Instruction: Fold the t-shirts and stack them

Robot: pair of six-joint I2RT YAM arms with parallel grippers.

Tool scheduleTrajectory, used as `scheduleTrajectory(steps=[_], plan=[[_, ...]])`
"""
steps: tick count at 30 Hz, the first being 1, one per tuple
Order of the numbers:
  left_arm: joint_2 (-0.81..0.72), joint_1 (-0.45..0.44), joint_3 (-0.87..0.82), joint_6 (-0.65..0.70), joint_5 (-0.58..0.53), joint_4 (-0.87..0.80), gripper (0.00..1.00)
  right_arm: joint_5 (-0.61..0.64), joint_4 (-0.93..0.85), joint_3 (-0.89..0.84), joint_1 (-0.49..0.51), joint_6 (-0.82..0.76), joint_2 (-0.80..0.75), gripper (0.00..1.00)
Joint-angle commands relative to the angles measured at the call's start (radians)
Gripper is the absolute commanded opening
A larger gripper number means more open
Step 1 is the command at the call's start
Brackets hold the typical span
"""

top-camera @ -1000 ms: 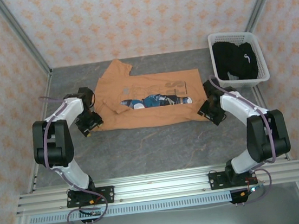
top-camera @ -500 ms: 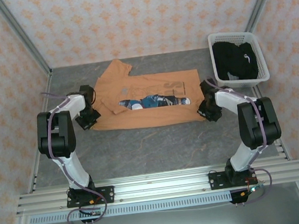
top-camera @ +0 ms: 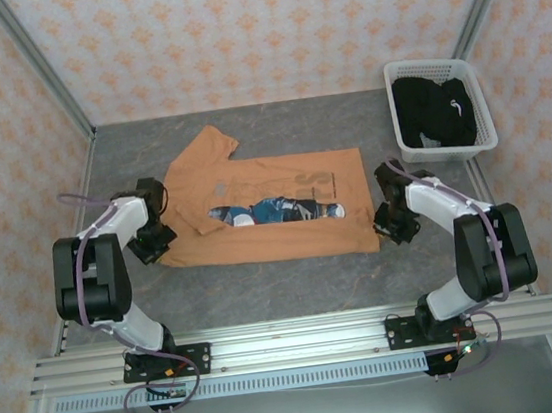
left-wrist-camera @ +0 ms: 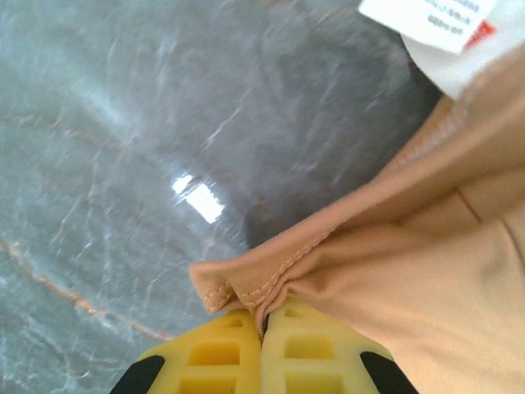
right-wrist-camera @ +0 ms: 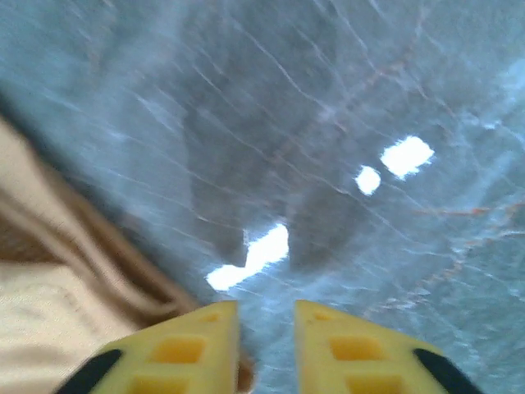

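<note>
The orange-tan t-shirt (top-camera: 276,206) lies spread on the grey table, its blue-and-white print showing through a gap in the cloth. My left gripper (top-camera: 156,241) is at its left edge. In the left wrist view the yellow fingers of the left gripper (left-wrist-camera: 264,312) are shut on the bunched, stitched hem of the shirt (left-wrist-camera: 394,246). My right gripper (top-camera: 392,226) stands just off the shirt's right corner. Its jaws (right-wrist-camera: 267,310) are apart over bare table, with the shirt's edge (right-wrist-camera: 57,271) beside the left finger. A black t-shirt (top-camera: 433,112) with a white mark lies in the basket.
The white slotted basket (top-camera: 484,115) stands at the back right, close behind the right arm. A white care label (left-wrist-camera: 431,16) on the shirt shows in the left wrist view. Metal frame posts and patterned walls bound the table on three sides.
The orange shirt has slid toward the near edge and flattened. Both grippers came nearer with it. The left one closed on the hem; the right one now stands parted off the corner.
</note>
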Motion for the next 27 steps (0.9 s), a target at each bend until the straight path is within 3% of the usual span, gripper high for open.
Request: scheduleTrajectory(steps=[1, 5, 8, 12, 18, 27], plan=[[-0.034, 0.012, -0.021, -0.017, -0.014, -0.047, 0.11, 0.038, -0.071, 0.009, 0.003, 0.000, -0.041, 0.34], [-0.107, 0.009, 0.007, -0.031, -0.002, -0.068, 0.45, 0.063, -0.087, 0.060, 0.003, 0.035, -0.096, 0.37], [-0.175, -0.008, 0.049, -0.049, 0.003, -0.071, 0.56, 0.019, -0.022, 0.083, 0.015, 0.081, -0.117, 0.37], [-0.189, -0.048, 0.089, -0.063, 0.113, 0.003, 0.57, -0.019, 0.123, 0.092, 0.035, 0.112, -0.072, 0.36], [-0.070, -0.126, 0.131, -0.097, 0.318, 0.116, 0.59, -0.055, 0.222, 0.135, 0.036, 0.079, 0.072, 0.37], [0.046, -0.149, 0.138, -0.146, 0.325, 0.121, 0.58, -0.071, 0.239, 0.159, 0.038, 0.074, 0.135, 0.36]])
